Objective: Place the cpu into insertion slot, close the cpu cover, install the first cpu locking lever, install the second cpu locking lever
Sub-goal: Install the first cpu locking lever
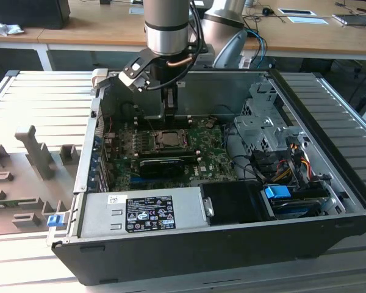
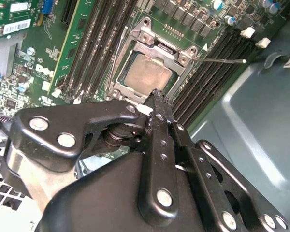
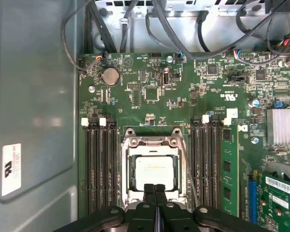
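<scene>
The cpu [image 3: 154,169] lies flat in the insertion slot [image 3: 123,170] on the green motherboard, its dull silver top showing through the window of the cpu cover [image 3: 152,143], which lies down over it. My gripper [image 3: 154,187] is shut with nothing between its black fingers, and its tips stand just over the socket's edge beside the cpu [image 2: 147,72]. In the second wrist view the gripper [image 2: 158,94] points at the cover's [image 2: 164,48] rim. A thin wire locking lever [image 2: 222,60] sticks out sideways from the socket. In the exterior view the gripper [image 1: 169,113] hangs above the cpu [image 1: 169,138].
Black memory slots [image 3: 99,169] flank the socket on both sides. A long black card [image 1: 163,165] lies in front of it. The power supply [image 1: 140,213], a drive cage [image 1: 262,131] and cables [image 1: 287,165] crowd the open case. Grey fixtures [image 1: 33,152] stand at the exterior view's left.
</scene>
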`<state>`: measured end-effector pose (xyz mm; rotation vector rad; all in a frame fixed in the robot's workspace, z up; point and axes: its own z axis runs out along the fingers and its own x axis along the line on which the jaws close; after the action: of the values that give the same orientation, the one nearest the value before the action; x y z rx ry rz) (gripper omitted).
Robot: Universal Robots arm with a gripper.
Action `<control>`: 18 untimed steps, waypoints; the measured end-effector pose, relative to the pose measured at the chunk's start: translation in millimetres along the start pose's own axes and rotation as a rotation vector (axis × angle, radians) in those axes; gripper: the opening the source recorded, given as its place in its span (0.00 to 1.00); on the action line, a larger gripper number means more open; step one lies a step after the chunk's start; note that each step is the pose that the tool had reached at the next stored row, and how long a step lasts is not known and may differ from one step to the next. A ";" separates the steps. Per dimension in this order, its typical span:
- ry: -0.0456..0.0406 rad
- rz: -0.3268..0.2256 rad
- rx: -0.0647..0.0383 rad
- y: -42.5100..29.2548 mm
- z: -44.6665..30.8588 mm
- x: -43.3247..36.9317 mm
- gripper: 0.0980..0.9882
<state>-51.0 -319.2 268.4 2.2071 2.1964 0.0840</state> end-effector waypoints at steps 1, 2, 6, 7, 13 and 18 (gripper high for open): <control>0.0000 0.000 0.000 0.1 -0.9 0.0 0.01; 0.0000 0.000 0.000 0.1 -2.0 0.0 0.01; 0.0003 0.000 0.000 0.2 -3.3 0.1 0.01; 0.0003 -0.004 0.000 0.2 -3.5 0.1 0.01; 0.0099 -0.174 0.003 0.2 -3.4 0.1 0.01; 0.0176 -0.310 0.006 0.2 -2.3 0.0 0.01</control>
<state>-51.0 -319.2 270.7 1.8458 2.5186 0.0891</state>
